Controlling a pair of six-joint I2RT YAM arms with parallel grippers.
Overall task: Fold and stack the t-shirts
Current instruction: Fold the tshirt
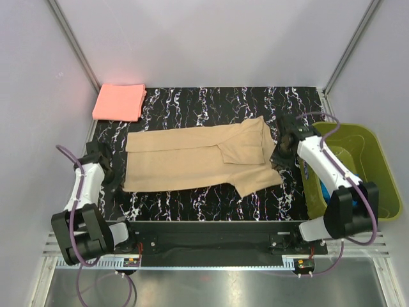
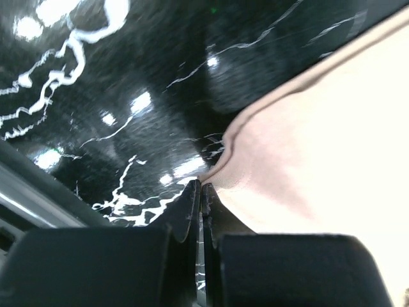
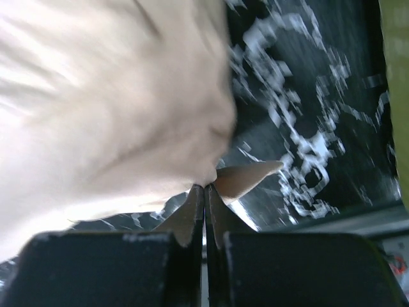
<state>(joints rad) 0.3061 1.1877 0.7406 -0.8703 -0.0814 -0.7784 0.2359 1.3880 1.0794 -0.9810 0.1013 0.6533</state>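
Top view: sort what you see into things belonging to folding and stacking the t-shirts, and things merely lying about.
Job:
tan shirt, partly folded
pink shirt, folded, far left corner
left gripper and right gripper, both pinching the tan shirt
basket, at right, with blue cloth in it

Lying about:
nothing

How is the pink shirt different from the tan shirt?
The salmon-pink cloth t-shirt is folded into a small square; the tan-beige cloth t-shirt lies long, partly folded. The pink one sits alone at the far left corner; the tan one is pinched by the left gripper and right gripper. Both are plain, one-colour cloth.
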